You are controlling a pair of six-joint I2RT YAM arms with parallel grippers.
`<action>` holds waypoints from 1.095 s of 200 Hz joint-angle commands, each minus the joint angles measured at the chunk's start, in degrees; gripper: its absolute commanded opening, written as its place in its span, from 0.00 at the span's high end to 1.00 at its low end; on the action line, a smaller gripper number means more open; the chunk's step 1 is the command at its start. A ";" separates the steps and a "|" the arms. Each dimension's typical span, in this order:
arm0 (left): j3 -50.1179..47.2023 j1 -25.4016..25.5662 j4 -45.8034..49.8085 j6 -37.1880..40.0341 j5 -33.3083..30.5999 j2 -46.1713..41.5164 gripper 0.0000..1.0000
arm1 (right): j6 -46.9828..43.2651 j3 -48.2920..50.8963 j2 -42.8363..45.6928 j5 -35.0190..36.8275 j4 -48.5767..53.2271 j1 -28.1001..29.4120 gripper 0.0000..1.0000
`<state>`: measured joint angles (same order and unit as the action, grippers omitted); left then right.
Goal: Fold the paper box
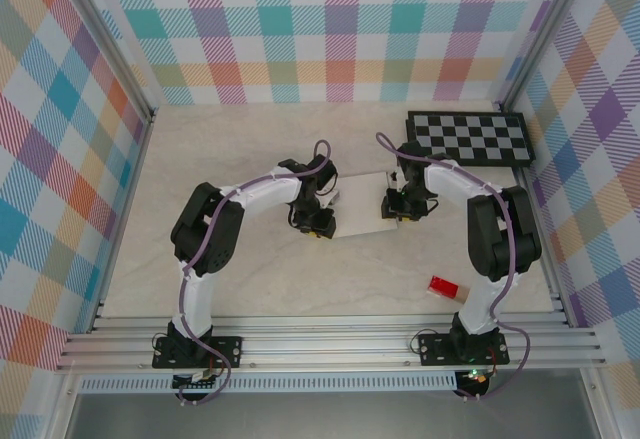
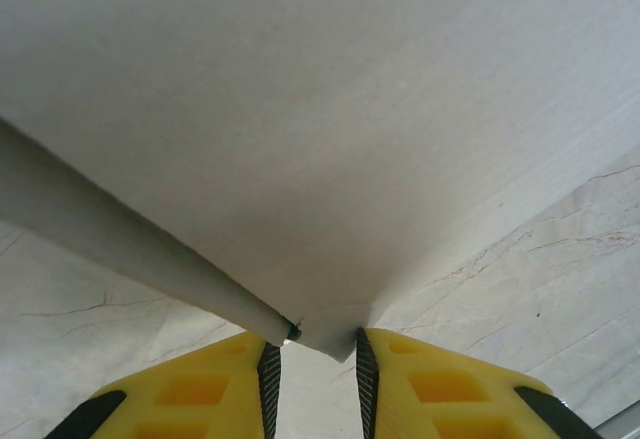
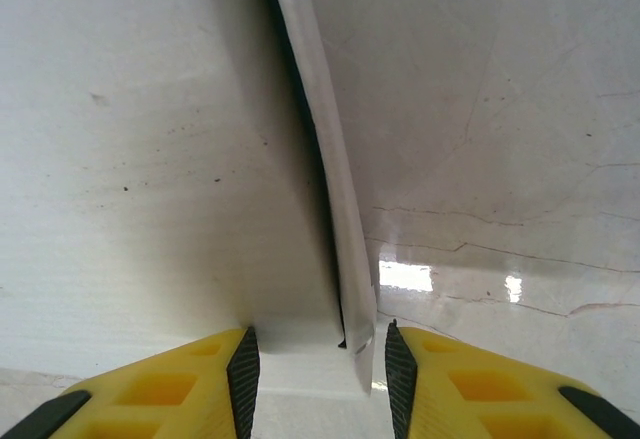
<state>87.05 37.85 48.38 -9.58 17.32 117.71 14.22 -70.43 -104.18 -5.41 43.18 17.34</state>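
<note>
Two robot arms work a paper box (image 1: 362, 202) at the centre of the frame in the overhead view. It lies white face up on the pale counter (image 1: 250, 139). The left gripper (image 1: 318, 227) meets its lower left corner, and the right gripper (image 1: 398, 206) meets its right edge.

The job appears to be in its closing stage: the card already reads as a flat white rectangle, and the arms look to be pressing its last edges home. The next move likely calls for a firm squeeze along the raised right-hand flap while the opposite corner is held steady, so the box does not slide or spring open.

A checkerboard (image 1: 468, 139) sits in the upper right and a red block (image 1: 443, 287) in the lower right, both well apart from the work.

The overhead view gives the layout but hides the jaws. The left wrist camera shows the left gripper (image 2: 315, 344) part open around a corner of the paper box (image 2: 320, 139), its yellow fingers (image 2: 200, 389) on either side of the card. The right wrist camera shows the right gripper (image 3: 318, 344) straddling a raised flap of the paper box (image 3: 150, 159). It is not clamped on that flap.
</note>
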 commanded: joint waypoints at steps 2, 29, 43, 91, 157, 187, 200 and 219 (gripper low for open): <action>1.21 -0.13 2.77 -0.84 0.34 0.93 0.71 | -1.88 -0.11 1.08 -0.22 1.05 0.04 0.60; 2.64 -0.84 3.34 -0.87 1.97 1.05 0.71 | -3.19 -2.56 0.14 0.47 3.05 -0.24 0.57; 3.12 -1.37 3.90 -0.87 2.17 1.35 0.71 | -3.65 -3.76 -0.30 0.66 3.85 -0.38 0.56; 4.45 -2.39 6.13 0.79 2.01 2.19 0.66 | -4.71 -6.27 -1.71 -0.61 5.40 -1.35 0.55; 4.84 -3.65 6.25 1.50 2.55 1.73 0.65 | -7.09 -3.24 -0.46 -3.99 3.46 -1.44 0.56; 5.07 -4.18 5.68 1.50 4.02 1.91 0.65 | -9.84 -2.23 0.25 -4.90 3.11 -1.42 0.56; 5.53 -4.28 5.56 1.54 4.56 1.91 0.65 | -10.58 -2.03 1.06 -3.70 2.93 -1.43 0.56; 6.19 -4.36 5.75 1.72 4.39 1.86 0.64 | -11.45 -2.83 2.61 -0.96 3.13 -1.44 0.55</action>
<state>91.09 34.20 52.53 -9.10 20.47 119.42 5.63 -73.06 -104.84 -8.16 46.15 16.12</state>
